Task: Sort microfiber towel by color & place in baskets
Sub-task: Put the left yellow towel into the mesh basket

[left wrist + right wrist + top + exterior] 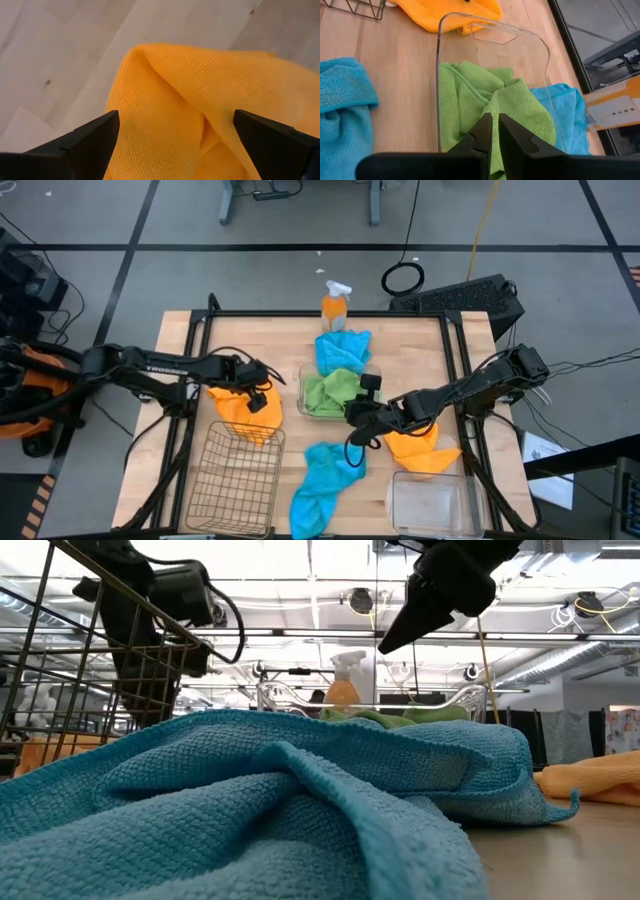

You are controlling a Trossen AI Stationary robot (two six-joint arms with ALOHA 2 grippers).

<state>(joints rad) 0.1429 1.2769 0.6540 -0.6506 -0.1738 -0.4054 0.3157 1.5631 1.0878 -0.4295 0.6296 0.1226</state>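
The left gripper hangs spread wide over an orange towel at 9 o'clock on the table, just above the wire basket. The right gripper, fingers pressed together and holding nothing, sits over the green towels in the centre clear basket. Blue towels lie at 12 and 6; another orange towel lies at 4, by the second clear basket.

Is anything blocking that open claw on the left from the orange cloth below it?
Nothing visible. The left gripper hangs open directly over the orange cloth, with only air between them; the wire basket sits beside it.
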